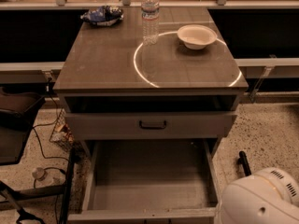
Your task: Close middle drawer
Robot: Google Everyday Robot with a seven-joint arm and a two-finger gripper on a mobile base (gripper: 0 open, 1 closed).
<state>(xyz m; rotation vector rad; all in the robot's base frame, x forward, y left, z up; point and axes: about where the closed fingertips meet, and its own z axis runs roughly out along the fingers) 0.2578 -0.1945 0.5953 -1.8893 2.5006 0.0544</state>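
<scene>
Middle drawer (149, 181) stands pulled far forward of the cabinet (107, 64), its long box bare. Just above it, the top drawer (187, 124) (taller front, dark handle) sits slightly ajar. On the cabinet's top are a water bottle (150, 15), a white bowl (196, 35) and a blue packet (102, 16) at the back-left corner. The robot's white shell (261, 202) sits off the cabinet's front-right. The gripper is out of view there, so released or clenched, I can't tell.
</scene>
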